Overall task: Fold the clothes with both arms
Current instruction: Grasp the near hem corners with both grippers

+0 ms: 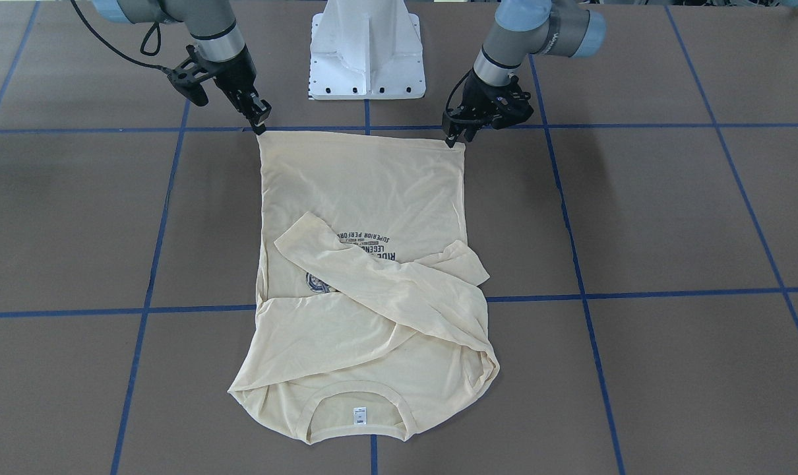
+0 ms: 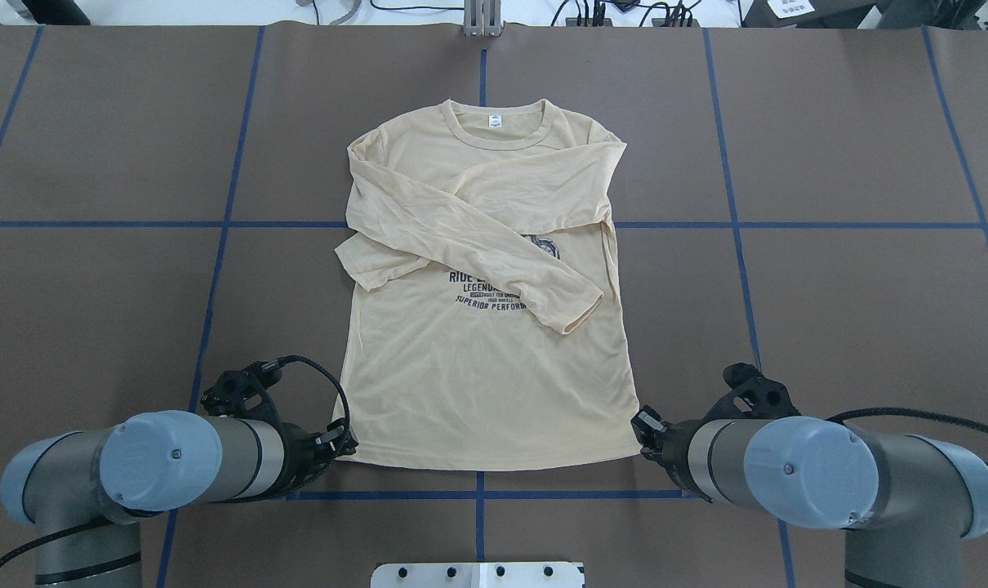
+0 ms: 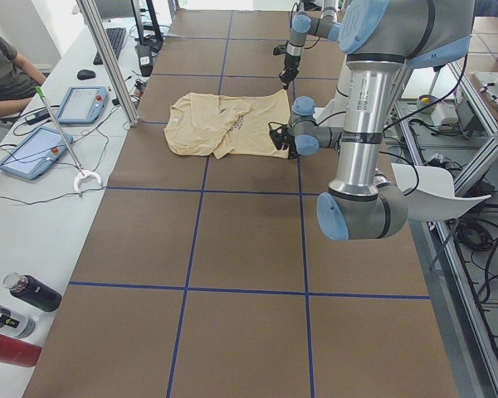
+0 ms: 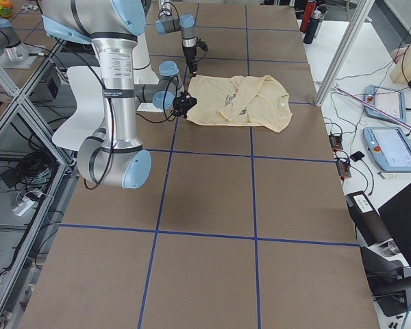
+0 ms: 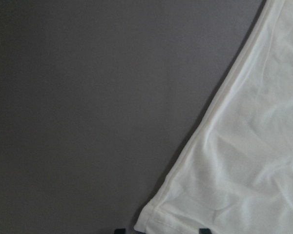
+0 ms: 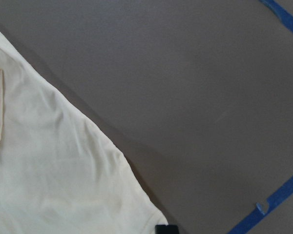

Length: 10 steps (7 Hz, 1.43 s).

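The T-shirt (image 2: pixel 487 384) lay flat, front up, near the middle of the surface (image 2: pixel 829 327). Its hem faced the robot-side edge and its neckline (image 2: pixel 494 142) faced the far edge. The white neck label (image 2: pixel 494 122) was exposed. Both sleeves (image 2: pixel 469 233) were folded inward and crossed over the chest, covering part of the navy print (image 2: pixel 487 292).

The left gripper (image 1: pixel 457 135) stood low at the hem corner on the robot's left. In the left wrist view two fingertips (image 5: pixel 118 230) showed apart, with the hem corner lying between them, so the gripper was spread and not yet closed on the cloth.

The right gripper (image 1: pixel 262 124) stood at the opposite hem corner, its tip at the edge of the fabric. The right wrist view showed two fingertips closed together at the corner. This gripper was shut, pinching the cloth.

Blue tape lines (image 2: pixel 216 278) marked the surface in a grid. The white pedestal base (image 1: pixel 367 53) stood at the robot-side edge, between the two arms.
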Motion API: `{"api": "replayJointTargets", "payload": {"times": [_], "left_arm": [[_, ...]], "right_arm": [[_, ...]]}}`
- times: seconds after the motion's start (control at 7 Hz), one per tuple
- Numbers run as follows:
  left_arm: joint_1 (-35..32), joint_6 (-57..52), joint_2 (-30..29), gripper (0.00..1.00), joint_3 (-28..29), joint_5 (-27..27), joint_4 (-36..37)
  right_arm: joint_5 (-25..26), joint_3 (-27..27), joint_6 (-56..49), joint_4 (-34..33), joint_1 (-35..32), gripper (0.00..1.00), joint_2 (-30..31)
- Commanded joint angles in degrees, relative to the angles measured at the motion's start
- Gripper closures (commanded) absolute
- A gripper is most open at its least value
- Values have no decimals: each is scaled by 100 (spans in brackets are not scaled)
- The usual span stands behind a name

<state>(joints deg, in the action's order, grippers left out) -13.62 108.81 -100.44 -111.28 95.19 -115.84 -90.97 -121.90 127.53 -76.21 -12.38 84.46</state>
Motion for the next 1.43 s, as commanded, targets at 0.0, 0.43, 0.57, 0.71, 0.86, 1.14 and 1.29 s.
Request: {"api": "replayJointTargets", "payload": {"times": [0.0,0.43,0.57,0.71,0.86,1.14,1.29], "left_arm": [[0,-9,15,49,18,0,0],[-9,-18,-2,54,27,9,0],[-9,-18,-2,54,27,9,0],[-17,-26,-2,55,18,9,9],[-18,-27,-2,56,27,9,9],[-35,-35,-2,56,27,9,17],[-44,-35,-2,57,27,9,18]], "right_arm": [[0,0,0,1,-1,100,0],[0,0,0,1,-1,100,9],[0,0,0,-8,-1,100,0],[0,-9,0,-8,-1,100,0],[0,-9,0,-8,-1,100,0],[0,-9,0,-8,-1,100,9],[0,-9,0,1,-1,100,9]]}}
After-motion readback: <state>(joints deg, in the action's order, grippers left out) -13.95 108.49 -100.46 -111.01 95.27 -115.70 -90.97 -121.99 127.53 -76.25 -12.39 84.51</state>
